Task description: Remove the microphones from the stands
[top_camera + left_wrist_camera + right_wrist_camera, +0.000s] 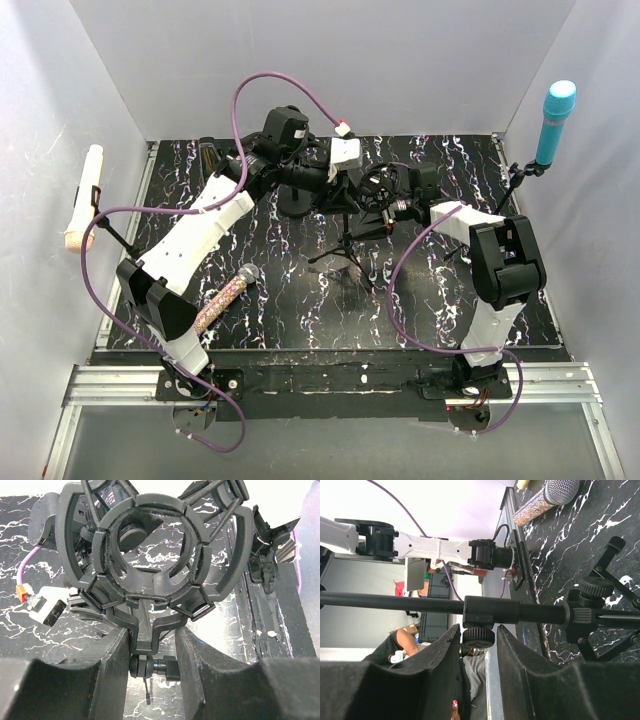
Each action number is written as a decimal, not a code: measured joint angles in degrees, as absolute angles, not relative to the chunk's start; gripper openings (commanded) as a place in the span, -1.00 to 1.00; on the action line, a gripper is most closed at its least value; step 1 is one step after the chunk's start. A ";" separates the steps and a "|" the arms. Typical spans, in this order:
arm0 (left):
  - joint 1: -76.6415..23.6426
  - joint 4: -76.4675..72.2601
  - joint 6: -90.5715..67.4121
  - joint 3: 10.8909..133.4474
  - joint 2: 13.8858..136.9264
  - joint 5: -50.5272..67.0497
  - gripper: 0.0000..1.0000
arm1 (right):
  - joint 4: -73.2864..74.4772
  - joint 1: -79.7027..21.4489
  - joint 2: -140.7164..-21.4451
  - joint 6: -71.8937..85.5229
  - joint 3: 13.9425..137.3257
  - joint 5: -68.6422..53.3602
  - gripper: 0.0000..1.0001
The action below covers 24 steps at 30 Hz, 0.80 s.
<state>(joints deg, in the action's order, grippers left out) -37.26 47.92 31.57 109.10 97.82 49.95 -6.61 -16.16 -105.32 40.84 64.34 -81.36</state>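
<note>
The microphone (228,295), with a glittery pink handle and a silver mesh head, lies on the black marbled table (300,320) at front left, apart from the stand; it also shows in the right wrist view (545,497). The black tripod stand (345,255) stands mid-table. Its round shock mount (150,555) is empty. My left gripper (152,642) (340,182) is shut on the mount's lower bracket and pivot screw. My right gripper (478,630) (385,213) is closing round the clamp knob (478,637) under the stand's pole (395,602).
A white microphone (83,195) hangs in a clip on the left wall. A teal microphone (555,120) stands in a clip at the right wall. A white part of an arm's wrist, with a cable plugged in, shows behind the mount. Purple cables loop over both arms.
</note>
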 measured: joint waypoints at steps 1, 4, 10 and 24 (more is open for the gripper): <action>-37.26 47.90 31.48 109.10 97.82 49.95 -1.00 | -7.07 -16.25 -105.47 41.43 64.34 -81.54 -0.44; -37.26 47.68 31.16 109.10 97.71 49.95 -1.00 | -9.41 -16.53 -106.04 43.11 64.31 -82.02 -0.94; -37.26 46.98 30.41 107.55 96.20 48.42 -1.00 | -21.56 -16.64 -105.73 48.58 61.23 -82.87 -0.97; -37.56 33.65 26.55 99.22 86.96 36.05 -1.00 | -16.19 -24.05 -80.95 7.46 51.40 -59.70 -0.97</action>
<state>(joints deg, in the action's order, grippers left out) -37.56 33.65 26.55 99.22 86.96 36.05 -16.19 -24.05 -80.95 7.46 51.40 -59.70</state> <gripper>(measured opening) 0.343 0.285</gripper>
